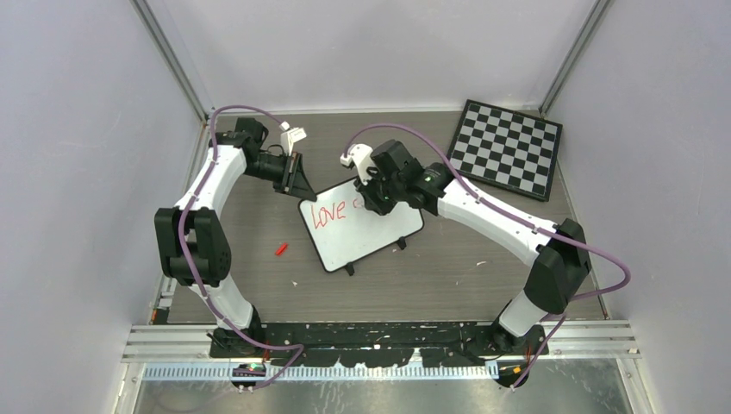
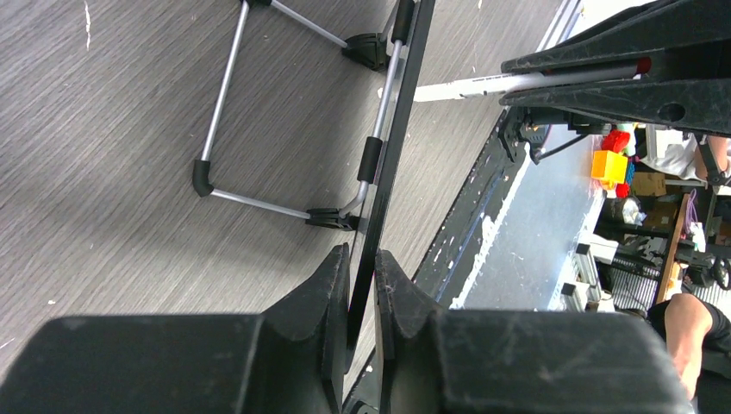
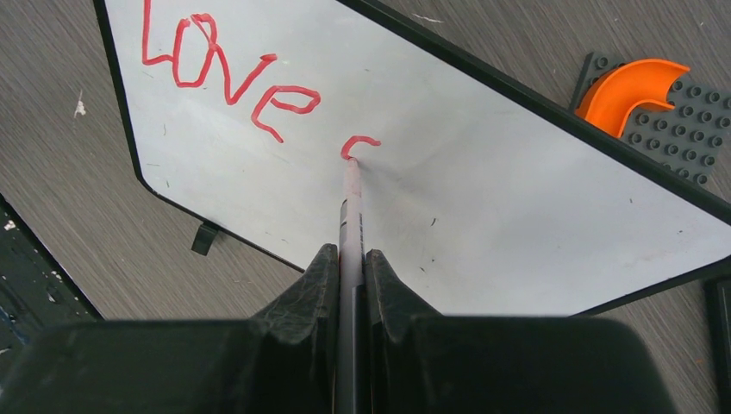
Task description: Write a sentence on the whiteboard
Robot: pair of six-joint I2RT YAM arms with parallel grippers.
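One black-rimmed white rectangular whiteboard [image 1: 371, 237] bears one red handwritten word [image 3: 224, 73], "love", plus one short stroke [image 3: 358, 145]. The left gripper [image 2: 362, 259] pinches its rim; the right gripper [image 3: 351, 256] clamps one red-tipped marker [image 3: 352, 207].

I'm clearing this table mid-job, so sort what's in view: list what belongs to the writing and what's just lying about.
In use: whiteboard; red writing "love" on it; marker held in the right gripper; left gripper clamped on the board's edge.
Lying about: chessboard; small red piece left of the board; orange curved brick on a grey studded plate.
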